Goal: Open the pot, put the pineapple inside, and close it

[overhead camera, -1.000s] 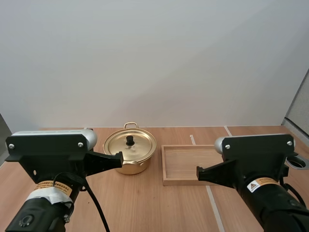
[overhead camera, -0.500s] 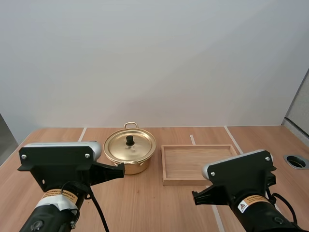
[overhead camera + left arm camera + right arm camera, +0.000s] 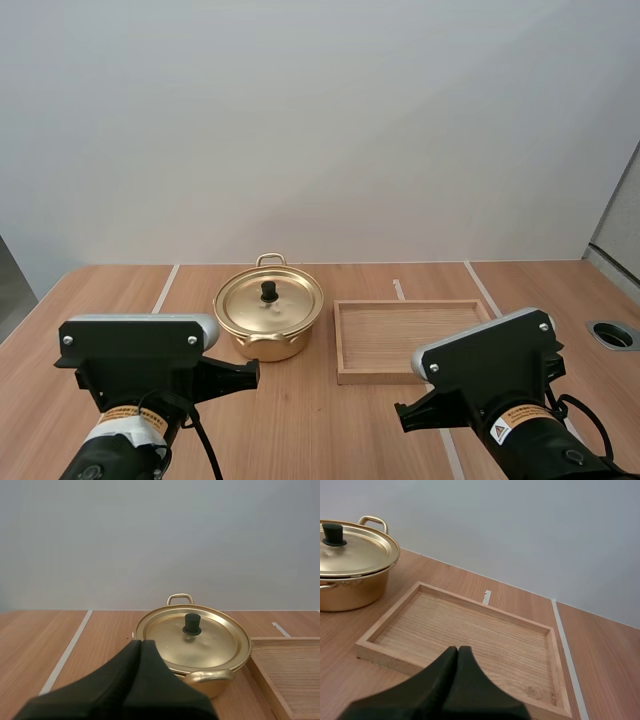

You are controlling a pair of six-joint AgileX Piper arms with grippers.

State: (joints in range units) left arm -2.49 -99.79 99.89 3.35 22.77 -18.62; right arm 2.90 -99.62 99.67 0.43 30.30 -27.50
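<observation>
Both arms have pulled back toward their bases over the last second, the right one further. Left gripper pressed together into one wedge, holding nothing; right gripper likewise. Pot straight ahead of the left gripper, lid seated, knob upright; left arm is the nearer one. Wooden tray just beside the pot, ahead of the right gripper, bare. No pineapple on the table: fits fruit shut inside, or not brought in
</observation>
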